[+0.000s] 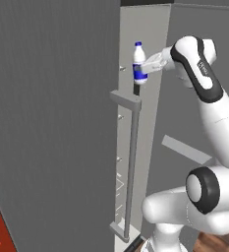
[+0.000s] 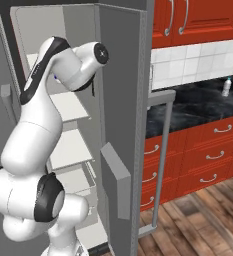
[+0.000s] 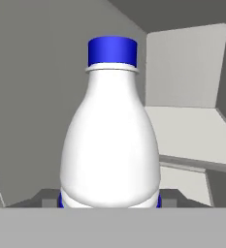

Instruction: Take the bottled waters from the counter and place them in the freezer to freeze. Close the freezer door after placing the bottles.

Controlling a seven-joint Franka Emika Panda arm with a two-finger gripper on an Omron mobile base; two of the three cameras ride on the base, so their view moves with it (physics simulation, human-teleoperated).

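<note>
Up at the open freezer [image 2: 120, 75], the arm is stretched high and forward with its gripper [image 1: 146, 66] clenched around the white bottle [image 1: 139, 63], the one with the blue cap and blue label. From the left side the bottle stands upright, held at its lower body just about where the label wraps, which seems sensible: carried that way it can be set straight down on its base. It sits level with the upper part of the freezer door [image 1: 57, 123], just past that door's edge and above the top of the long bar handle [image 1: 130, 167], so I judge it is at the mouth of the compartment rather than on a shelf. Looking along the hand, the bottle fills the foreground and a white shelf [image 3: 192, 131] lies beyond it, a fair target for the set-down. From the right side the arm's own bulk hides the grip, so I can't say how close the bottle is to the shelf from there. Over on the black marble counter [image 2: 198, 107] the clear bottle [image 2: 227, 86] with the teal cap stands alone near the tiled wall, not yet fetched, and the door stands wide open.
</note>
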